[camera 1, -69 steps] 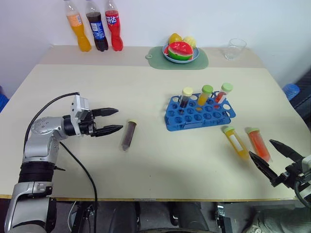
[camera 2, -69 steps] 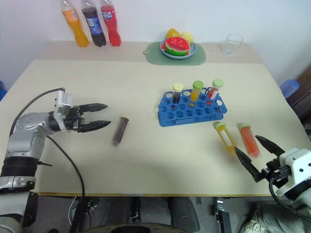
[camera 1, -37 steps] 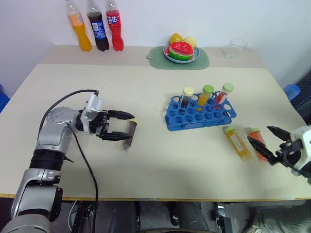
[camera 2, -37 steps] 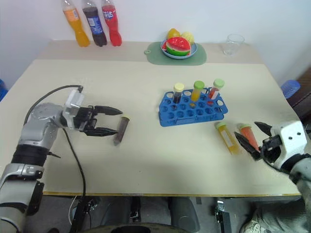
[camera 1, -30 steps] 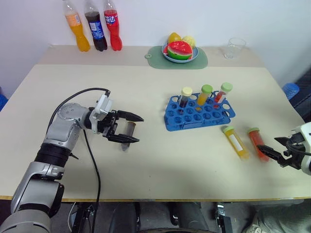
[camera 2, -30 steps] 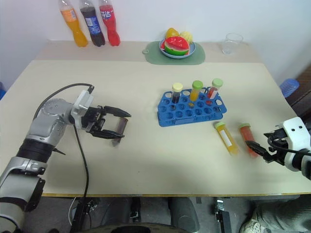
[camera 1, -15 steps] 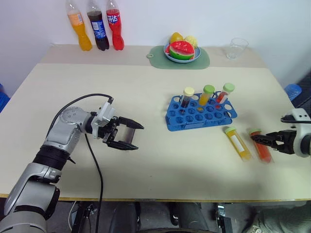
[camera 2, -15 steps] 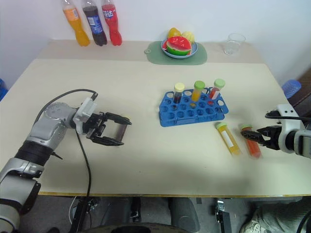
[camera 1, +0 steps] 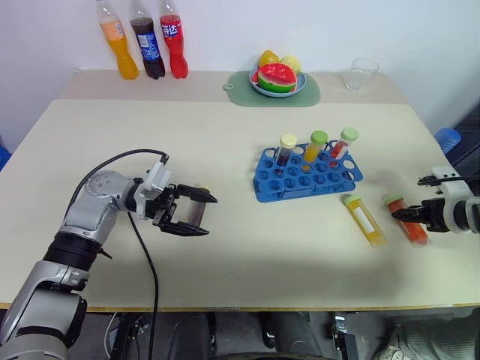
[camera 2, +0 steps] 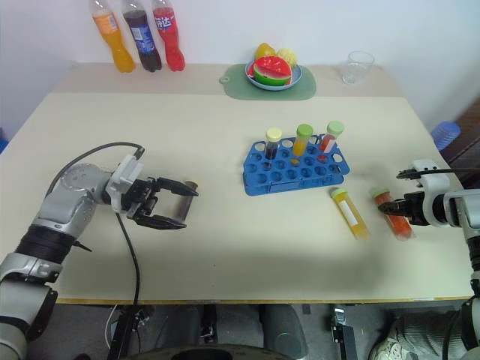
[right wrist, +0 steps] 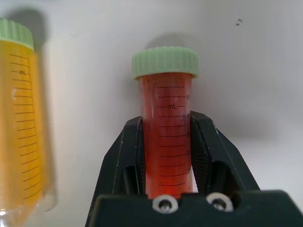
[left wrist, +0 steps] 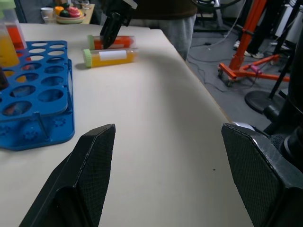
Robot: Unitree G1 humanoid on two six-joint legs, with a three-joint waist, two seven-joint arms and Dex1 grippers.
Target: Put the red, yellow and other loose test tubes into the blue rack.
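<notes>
Right tool pinching red tube

You get bright, even overhead light on the table, with soft shadows close under things. The head views are sharp and free of glare. In your right wrist view the red tube reads crisply; your left wrist view shows its near fingers sharply
</notes>
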